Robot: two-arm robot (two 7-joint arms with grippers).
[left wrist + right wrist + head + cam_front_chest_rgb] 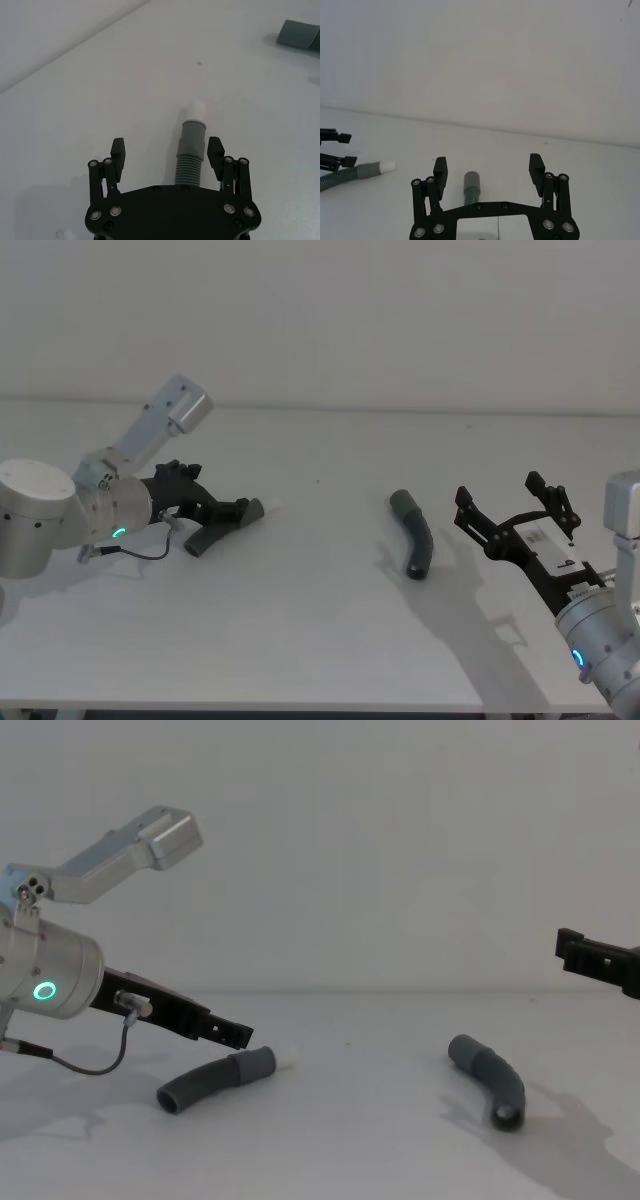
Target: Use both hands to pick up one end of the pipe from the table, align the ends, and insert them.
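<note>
Head: high, tilted down onto matte white table [330,660]. Chest: low, side-on across it. Wrists: close behind black two-fingered left gripper [166,146], right gripper [488,167]. Shared everywhere: white-tipped ribbed grey tube [215,1082], table's 9 o'clock.

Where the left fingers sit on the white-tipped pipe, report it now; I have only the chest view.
Observer: In the left wrist view the left gripper is open, with one finger on each side of the white-tipped pipe, just behind the tip, not yet closed.
Operator: Now report the right side.
Observer: In the right wrist view the right gripper is open and pointing level over the other pipe, which lies ahead of it, untouched.
</note>
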